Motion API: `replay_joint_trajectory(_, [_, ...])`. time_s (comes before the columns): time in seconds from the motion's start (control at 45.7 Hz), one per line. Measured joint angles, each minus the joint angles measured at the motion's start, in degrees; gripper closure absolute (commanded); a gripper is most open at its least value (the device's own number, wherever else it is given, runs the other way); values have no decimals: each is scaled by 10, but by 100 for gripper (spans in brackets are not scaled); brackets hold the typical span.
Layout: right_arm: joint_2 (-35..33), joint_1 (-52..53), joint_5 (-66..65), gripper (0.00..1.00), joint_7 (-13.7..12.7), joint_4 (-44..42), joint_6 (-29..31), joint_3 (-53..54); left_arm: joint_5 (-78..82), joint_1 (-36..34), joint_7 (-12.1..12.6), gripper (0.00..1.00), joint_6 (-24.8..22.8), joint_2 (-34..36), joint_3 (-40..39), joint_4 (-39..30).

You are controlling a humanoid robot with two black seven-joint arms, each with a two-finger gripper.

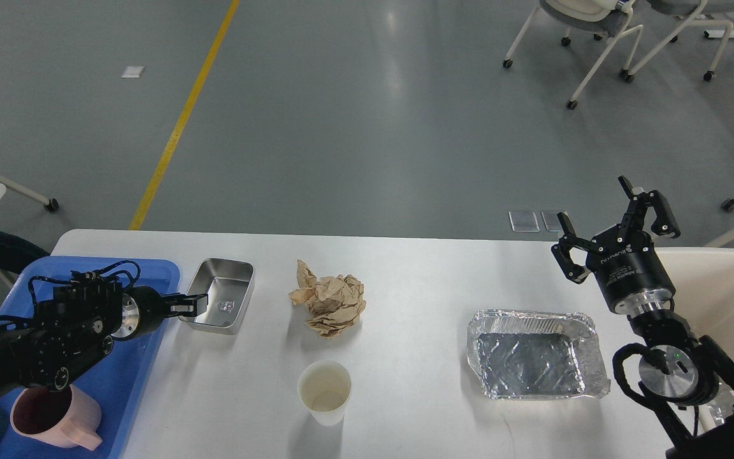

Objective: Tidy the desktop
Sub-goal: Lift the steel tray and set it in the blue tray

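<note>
White desktop (418, 280) before grey floor, left gripper (194, 305) pinching the steel tin's (222, 304) rim, right gripper (615, 229) spread wide, empty, above foil tray (536, 354), crumpled paper (329, 305), paper cup (324, 391).

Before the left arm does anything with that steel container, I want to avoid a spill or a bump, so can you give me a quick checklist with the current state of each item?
1. Left end effector at the steel container: ok, its tips sit at the near-left rim.
2. Firm grip on the rim: cannot tell, the fingers are seen end-on.
3. Container empty: ok, nothing shows inside.
4. Room in the blue tray: ok, only a pink mug and a dark teal item show, at its near end; the arm hides part of the tray.
5. Right end effector out of the way: ok, open and raised at the desktop's right side.
6. Crumpled paper clear of the container: ok, a gap shows.
</note>
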Motion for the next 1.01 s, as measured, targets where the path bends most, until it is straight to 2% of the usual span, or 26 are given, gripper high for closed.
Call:
replay_joint_trajectory(0.131, [0,0,0,0,0,0,0,1,0,0,0,73,0,2,1,4])
replay_joint_trajectory(0.416, [0,2,0,0,0,-1,-1,1,0,0,-1,98,-5,-15,7,36])
replay_joint_trajectory(0.788, [-1,3,1,0,0,-1,-1,1,-24,-20,-7,100,-12,-31,15,56])
replay_joint_trajectory(0.898, [-2,5,1,0,0,-1,-1,1,-54,-70,-10,100,-46,-9,13,53])
replay_joint_trajectory(1.007, [-2,6,1,0,0,0,-2,1,-76,-124,-25,100,-94,38,11,38])
